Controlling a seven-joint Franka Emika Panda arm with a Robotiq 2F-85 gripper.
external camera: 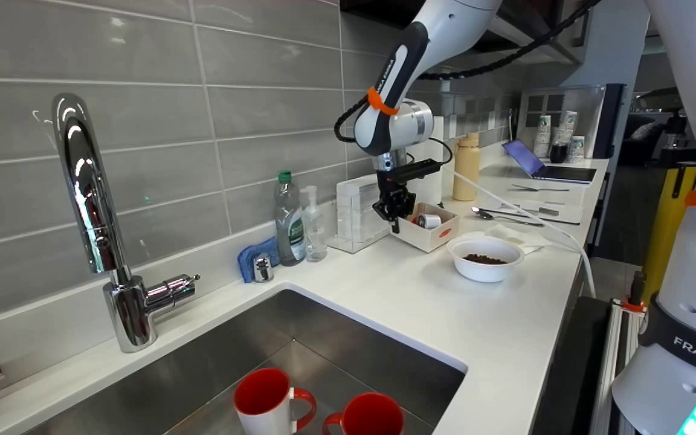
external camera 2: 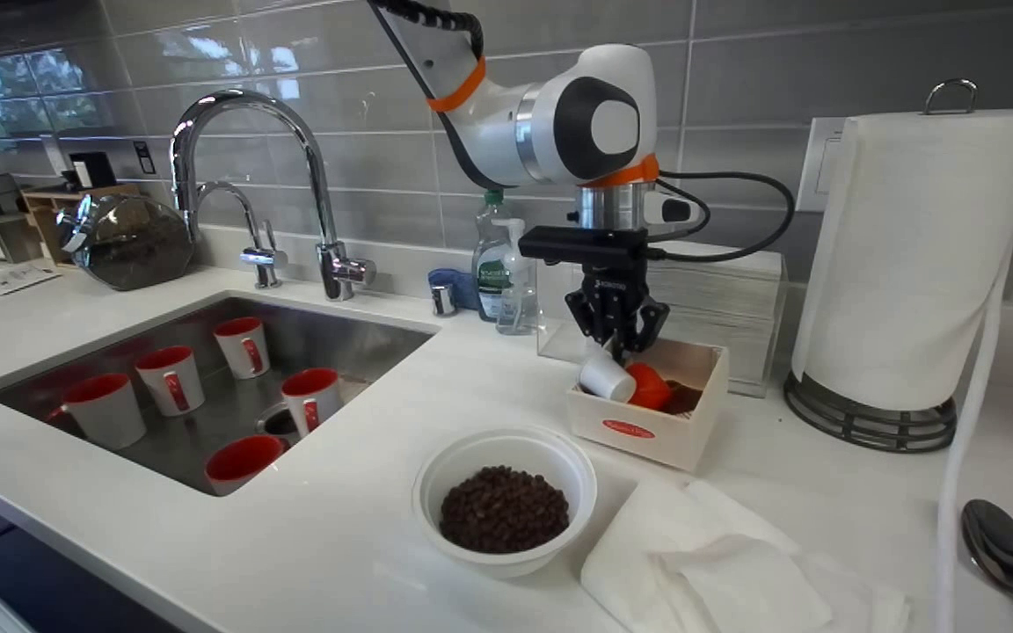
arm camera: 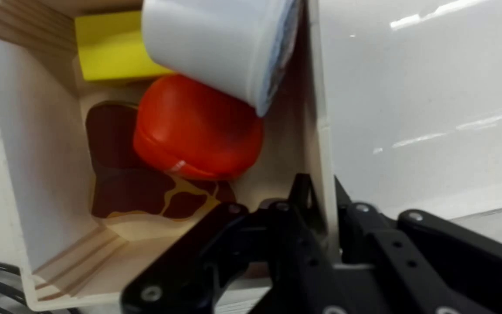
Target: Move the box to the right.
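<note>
Gripper [arm camera: 324, 192] drawn tight, pinching box [external camera 2: 666, 441] wall; risk: one-sided hold may tip box, spilling white cup [arm camera: 207, 41] inside

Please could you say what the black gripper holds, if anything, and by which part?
The open, cream-white rectangular box, pinched by one side wall.
</note>
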